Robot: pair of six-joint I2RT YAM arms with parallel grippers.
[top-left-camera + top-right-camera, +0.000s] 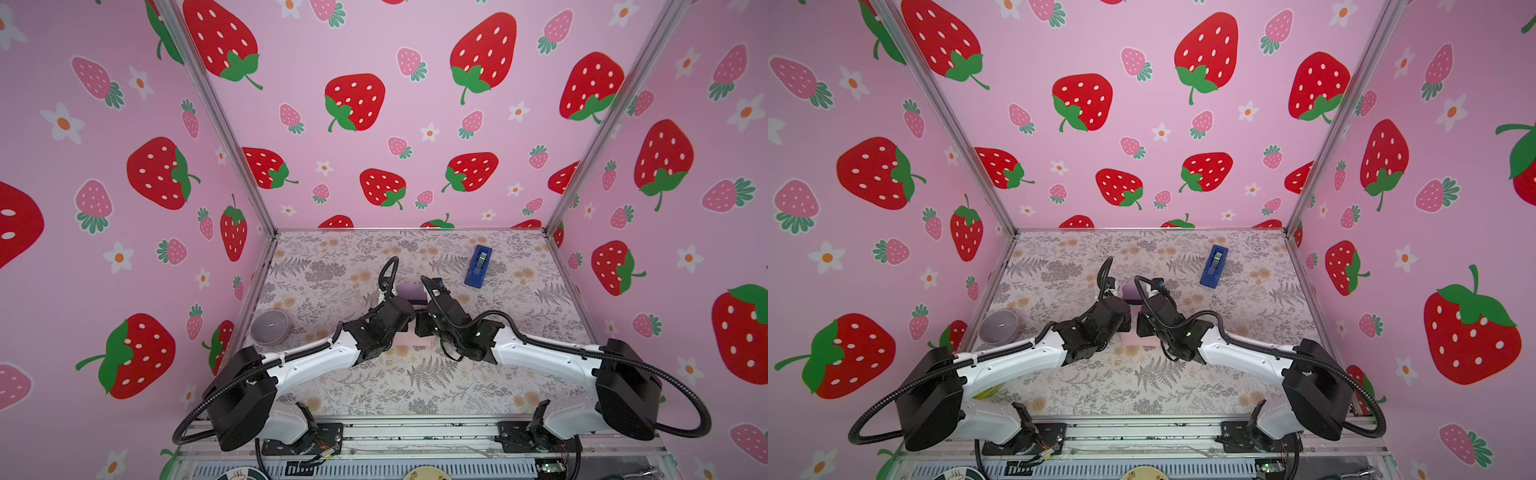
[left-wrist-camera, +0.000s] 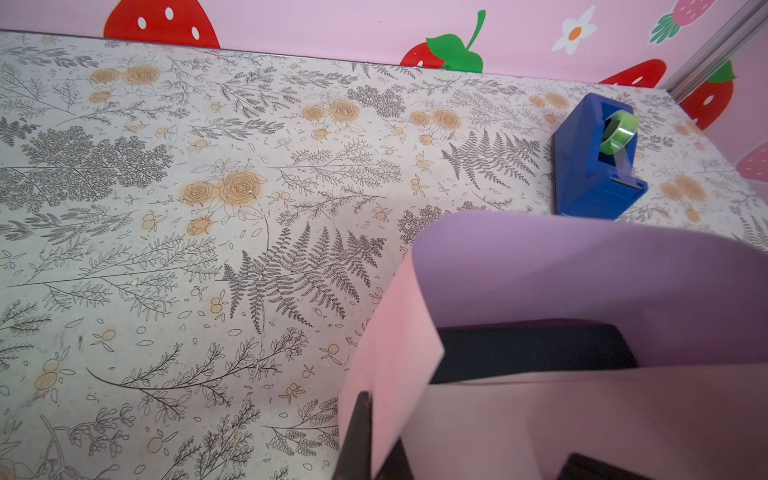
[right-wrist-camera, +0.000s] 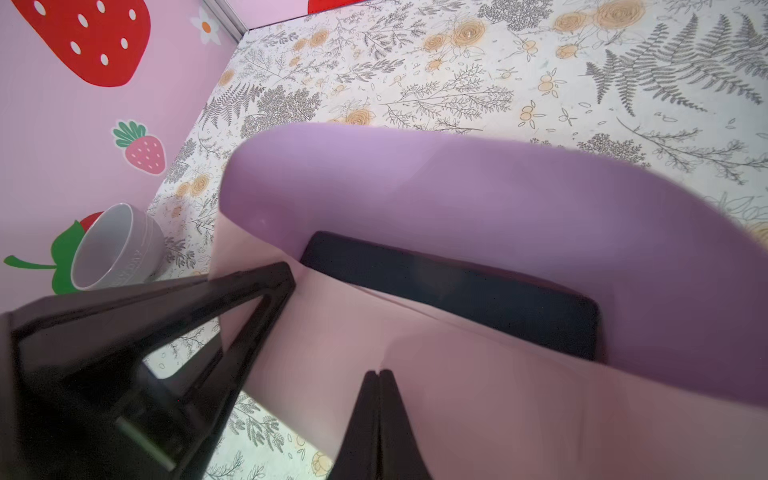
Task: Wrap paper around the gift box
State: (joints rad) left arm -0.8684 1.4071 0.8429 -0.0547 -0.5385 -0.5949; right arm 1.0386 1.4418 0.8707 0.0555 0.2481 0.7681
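The paper [image 2: 582,270] stands curled up round the gift box [image 2: 532,349], lilac face on the far flap and pale pink on the near flap [image 3: 478,407]. Only the matte black top of the gift box [image 3: 453,291] shows between the flaps. My left gripper [image 2: 374,415] is shut on the near flap's corner, and its fingers [image 3: 266,286] also show in the right wrist view. My right gripper [image 3: 378,372] is shut on the near pink flap, with a faint crease rising from its tips. In both top views the wrists hide part of the box; the lilac flap [image 1: 409,291] [image 1: 1131,291] shows beyond them.
A blue tape dispenser [image 1: 478,266] [image 1: 1213,266] [image 2: 594,166] with a green roll stands at the back right. A grey bowl [image 1: 270,326] [image 1: 998,327] [image 3: 112,249] sits by the left wall. Strawberry-print walls close in the floral tabletop [image 1: 415,386].
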